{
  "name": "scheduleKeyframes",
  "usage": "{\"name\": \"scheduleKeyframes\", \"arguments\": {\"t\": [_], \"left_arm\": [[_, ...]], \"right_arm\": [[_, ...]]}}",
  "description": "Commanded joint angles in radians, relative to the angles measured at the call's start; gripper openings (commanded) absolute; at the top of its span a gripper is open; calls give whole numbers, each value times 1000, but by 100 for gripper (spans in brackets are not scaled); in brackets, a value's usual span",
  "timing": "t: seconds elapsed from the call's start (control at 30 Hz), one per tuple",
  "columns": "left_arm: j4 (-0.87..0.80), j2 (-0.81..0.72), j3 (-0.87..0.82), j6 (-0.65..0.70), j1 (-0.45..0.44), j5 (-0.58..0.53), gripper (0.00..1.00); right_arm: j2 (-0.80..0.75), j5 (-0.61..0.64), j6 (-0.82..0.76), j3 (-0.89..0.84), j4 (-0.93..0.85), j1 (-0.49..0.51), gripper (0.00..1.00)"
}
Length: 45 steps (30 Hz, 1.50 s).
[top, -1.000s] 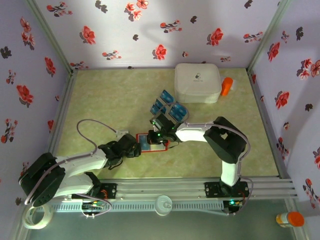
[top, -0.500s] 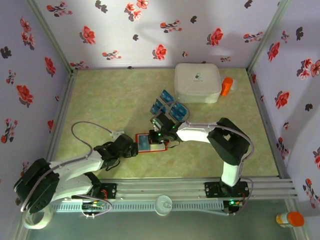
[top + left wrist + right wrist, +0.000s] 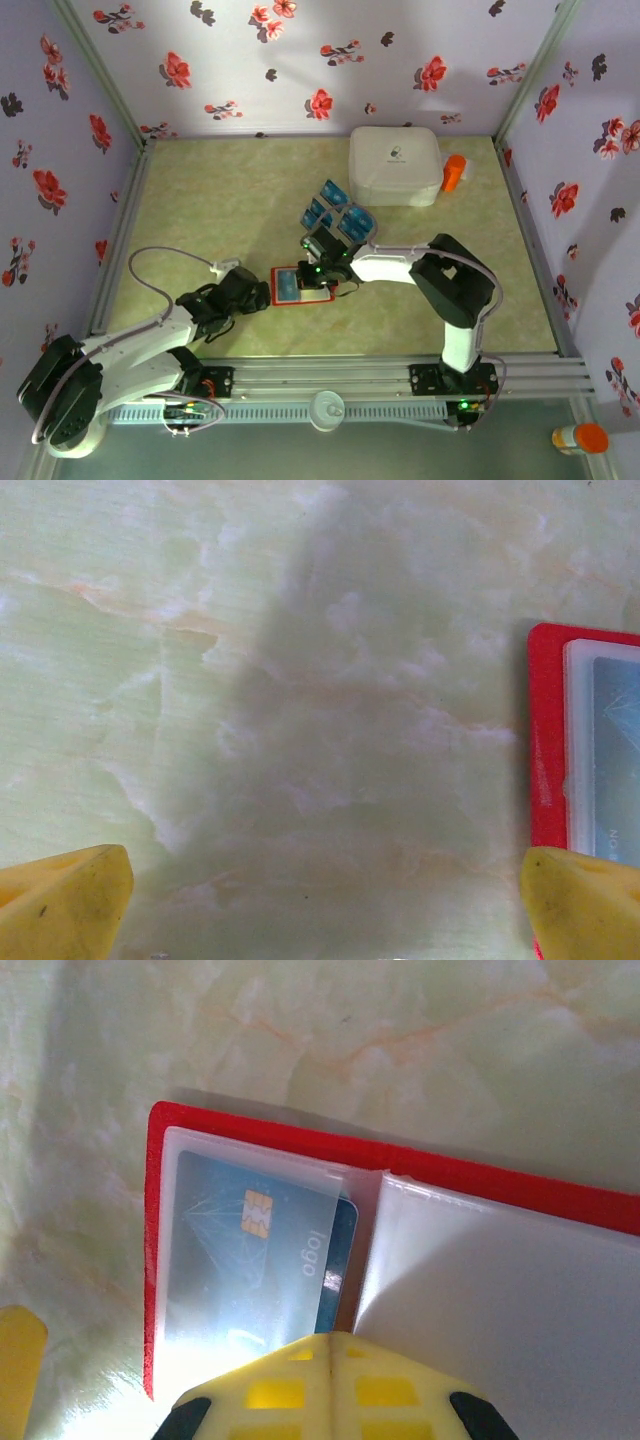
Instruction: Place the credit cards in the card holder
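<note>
Left end effector [image 3: 322, 905] spread, right [image 3: 330, 1380] closed

Left half of the bench [image 3: 200, 200] is wide open
Right side's tighter: credit cards [image 3: 355, 222] and white box [image 3: 395, 165] crowd behind the card holder [image 3: 300, 293], right claw [image 3: 308, 274] over it.

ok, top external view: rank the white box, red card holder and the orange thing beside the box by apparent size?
1. white box, clearly largest
2. card holder, partly covered by the arm
3. orange object, smallest
</note>
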Motion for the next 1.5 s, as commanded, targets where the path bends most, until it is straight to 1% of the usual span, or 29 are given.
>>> {"name": "scheduleKeyframes", "arguments": {"t": [0.0,0.13,0.33,0.63,0.83,1.0,1.13,1.47], "left_arm": [[-18,4,-14,-10,9,-18,100],[-5,12,-10,1,9,-13,100],[10,44,21,28,9,2,100],[49,152,131,60,10,28,100],[63,170,177,23,-6,33,100],[82,141,164,-50,-56,13,100],[104,146,159,-86,-100,-5,100],[138,249,209,-80,-165,-16,100]], "right_arm": [[28,-23,16,27,34,6,3],[25,-34,27,25,43,14,3],[-45,-16,38,4,44,18,3],[-207,123,-66,-18,-118,5,8],[-258,131,-130,-35,-176,-54,13],[-250,104,-177,-25,-214,-102,15],[-215,84,-206,-7,-232,-119,15],[-114,65,-235,70,-260,-123,14]]}}
